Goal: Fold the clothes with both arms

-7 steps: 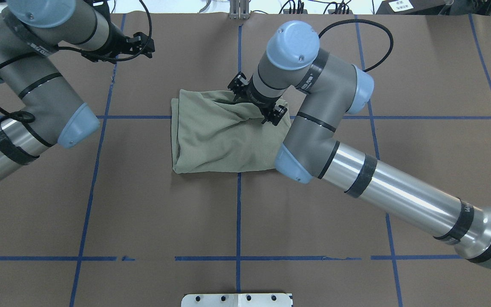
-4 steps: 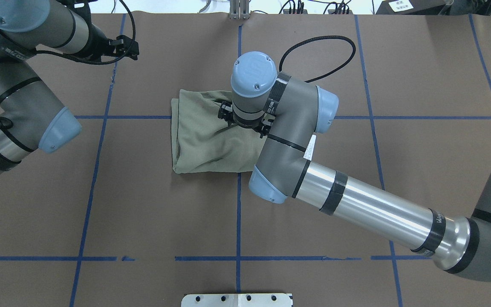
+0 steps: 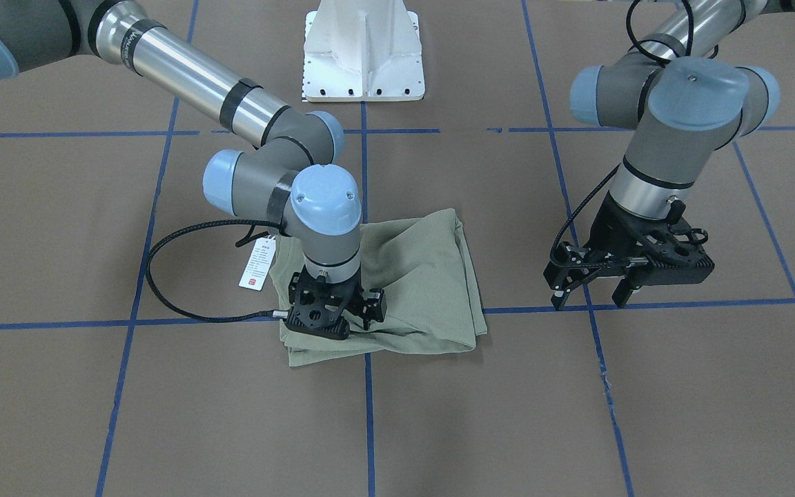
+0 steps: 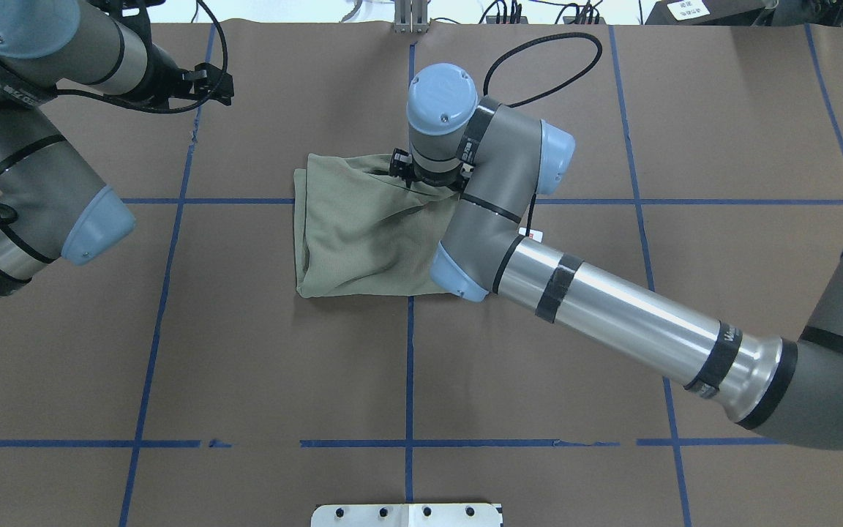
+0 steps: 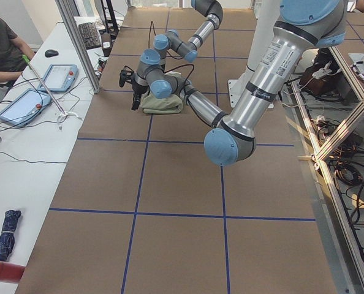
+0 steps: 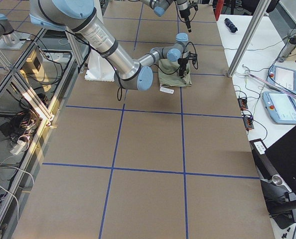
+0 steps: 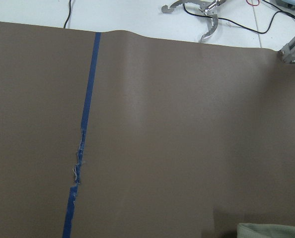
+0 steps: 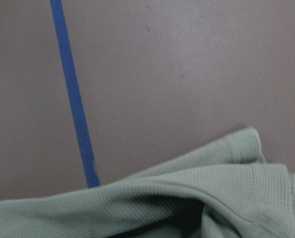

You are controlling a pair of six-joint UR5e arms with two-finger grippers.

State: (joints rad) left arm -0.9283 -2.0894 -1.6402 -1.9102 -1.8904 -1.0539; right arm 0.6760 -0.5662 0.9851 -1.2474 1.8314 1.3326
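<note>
right gripper (image 3: 334, 323): jaws spread wide, low over the green shirt (image 3: 425, 276), centre frame | left gripper (image 3: 589, 298): spread wide, empty, right of frame

Right arm (image 4: 498, 205) low across shirt (image 4: 348, 234)

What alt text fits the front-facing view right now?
The right claw is low over a folded sage-green shirt, its white hang tag poking out beside it. The left claw hangs open above the table, apart from the shirt.
</note>
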